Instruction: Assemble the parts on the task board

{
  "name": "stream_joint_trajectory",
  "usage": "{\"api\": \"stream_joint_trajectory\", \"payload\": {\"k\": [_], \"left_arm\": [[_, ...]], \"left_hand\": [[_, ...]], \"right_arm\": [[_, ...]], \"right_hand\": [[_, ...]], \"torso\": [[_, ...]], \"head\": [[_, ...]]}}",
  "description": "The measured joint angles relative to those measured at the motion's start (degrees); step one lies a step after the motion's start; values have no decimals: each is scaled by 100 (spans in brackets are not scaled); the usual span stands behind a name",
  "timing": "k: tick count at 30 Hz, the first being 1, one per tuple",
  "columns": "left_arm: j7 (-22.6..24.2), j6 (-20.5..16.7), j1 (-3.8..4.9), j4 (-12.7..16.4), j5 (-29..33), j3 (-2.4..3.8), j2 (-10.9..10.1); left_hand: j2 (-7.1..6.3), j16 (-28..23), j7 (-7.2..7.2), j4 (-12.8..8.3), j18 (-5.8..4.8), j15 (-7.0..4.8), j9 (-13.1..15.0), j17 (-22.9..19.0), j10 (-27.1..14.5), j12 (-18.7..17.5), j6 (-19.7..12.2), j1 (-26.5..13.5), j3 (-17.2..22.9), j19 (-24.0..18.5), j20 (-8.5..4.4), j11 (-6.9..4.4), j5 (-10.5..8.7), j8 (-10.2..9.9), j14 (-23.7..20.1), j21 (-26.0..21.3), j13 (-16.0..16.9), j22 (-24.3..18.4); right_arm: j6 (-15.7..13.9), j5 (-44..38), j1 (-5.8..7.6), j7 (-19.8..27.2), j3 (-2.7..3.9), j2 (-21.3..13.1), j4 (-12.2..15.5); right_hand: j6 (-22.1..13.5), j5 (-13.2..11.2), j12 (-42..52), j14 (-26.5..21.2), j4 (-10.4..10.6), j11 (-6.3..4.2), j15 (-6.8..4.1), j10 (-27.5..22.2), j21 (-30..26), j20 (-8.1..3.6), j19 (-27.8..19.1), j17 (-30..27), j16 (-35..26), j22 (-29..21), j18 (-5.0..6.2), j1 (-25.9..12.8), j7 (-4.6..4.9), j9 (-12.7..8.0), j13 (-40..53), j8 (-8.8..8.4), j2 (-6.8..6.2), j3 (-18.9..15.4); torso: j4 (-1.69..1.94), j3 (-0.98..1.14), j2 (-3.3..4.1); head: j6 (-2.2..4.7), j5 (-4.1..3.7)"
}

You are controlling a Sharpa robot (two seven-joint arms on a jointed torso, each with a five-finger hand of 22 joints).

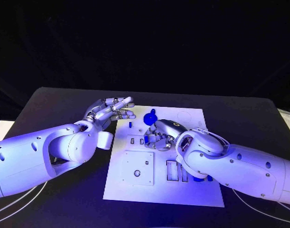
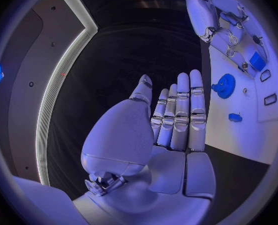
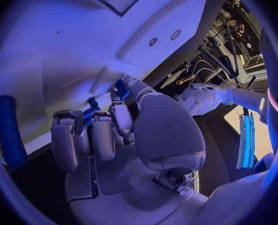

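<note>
While the left hand (image 1: 111,110) is held flat with fingers together, a small, stiff blue part (image 3: 122,89) is pinched by the right hand (image 1: 160,134); being light, it is best gripped at its sides over the board (image 1: 186,192).

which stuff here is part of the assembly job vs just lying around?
Job:
- flat white task board
- blue toothed gear part on the board
- small blue block part on the board
- silver right hand, over the board, fingers at a blue part
- silver left hand, flat, holding nothing

Lying about:
- black table
- white cables at the table's near edge

Head camera looking down on the task board (image 1: 186,190), wrist cameras close behind each robot hand, sharing the board
</note>
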Motion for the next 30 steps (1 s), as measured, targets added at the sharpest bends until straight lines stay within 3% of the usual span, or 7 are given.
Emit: {"api": "stream_joint_trajectory", "payload": {"k": [9, 13, 16, 19, 23, 26, 30], "left_arm": [[-23, 5, 0, -13, 1, -1, 2], [-75, 8, -1, -37, -13, -1, 5], [-146, 15, -2, -43, -62, -1, 5], [-305, 17, -2, -54, -194, -1, 18], [-794, 2, -2, -95, -522, -1, 50], [-1368, 3, -2, -133, -902, -7, 61], [-2277, 161, 3, -176, -1547, -9, 42]], "left_hand": [[0, 0, 0, -10, 0, 0, -1, 22, 0, 0, 0, 0, -9, 0, 0, 0, 0, -23, 0, 0, 0, 14], [9, 589, -94, -55, 0, -201, -4, 389, 550, 238, 96, -9, -55, 488, -148, -189, 0, -23, 690, 323, 122, 203], [46, 2614, -221, -21, 0, -423, 7, 2250, 1122, 567, 223, -46, -140, 985, -363, -374, 35, -23, 1391, 930, 340, 629], [46, 5043, -317, -35, -236, -532, 28, 4601, 1460, 951, 318, -46, -203, 1508, -512, -493, 34, -23, 1543, 2799, 650, 2616], [56, 6874, -358, -19, -473, -543, 93, 5355, 1215, 2390, 356, -209, -298, 1683, -615, -592, 85, 87, 1550, 4915, 1977, 4912], [188, 7112, -381, 48, -542, -544, 196, 5369, 952, 3815, 379, -361, -295, 1649, -648, -584, 43, 270, 1550, 5579, 3375, 5670], [281, 7120, -410, 211, -542, -544, 373, 5369, 817, 4804, 349, -568, -366, 1565, -564, -573, 44, 508, 1550, 5918, 4372, 6058]], "right_arm": [[-142, 3, -50, 8, -17, -88, 120], [-436, 7, -92, 58, -10, -228, 276], [-719, 13, -100, 162, 17, -337, 408], [-990, 33, -102, 323, 71, -460, 531], [-1224, 161, -95, 617, 189, -736, 765], [-1315, 400, -70, 905, 317, -1013, 971], [-1371, 930, 32, 1308, 427, -1359, 1132]], "right_hand": [[-186, -200, -12, 0, 100, 12, 41, -30, 0, 0, 0, -1, -23, -1, 0, -84, 41, -23, 0, 0, -82, -259], [-273, -200, -39, 0, 102, 12, 41, -29, -24, 7, -7, -1, -50, -1, 0, -60, 46, -23, -1, 0, -107, -340], [-348, -200, -115, -11, 130, 53, 52, -71, -50, 31, -31, -1, -88, -1, 0, -31, 60, -23, -1, 0, -135, -431], [-436, -200, -170, 0, 175, 75, 82, -93, -67, 63, -63, -1, -117, -1, 0, 1, 84, -26, -1, 0, -167, -525], [-620, -357, -212, 0, 323, 124, 122, -142, -93, 92, -92, -1, -120, -1, 0, 115, 128, -50, -41, 0, -125, -720], [-618, -368, -212, 0, 361, 125, 122, -142, -93, 92, -92, -2, -120, -1, 0, 200, 126, -40, -43, 3, -40, -758], [-400, -152, -236, 0, 358, 72, 122, -195, -118, 92, -92, -2, -167, -2, 79, 349, 71, 3, -65, 90, 109, -755]], "torso": [[-1, 3, 0], [-3, 7, -5], [-16, 7, -14], [-30, 9, -26], [-39, 16, -51], [-44, 27, -78], [-62, 42, -113]], "head": [[1, 1], [8, 0], [22, 4], [32, 8], [31, 18], [20, 25], [15, 35]]}}
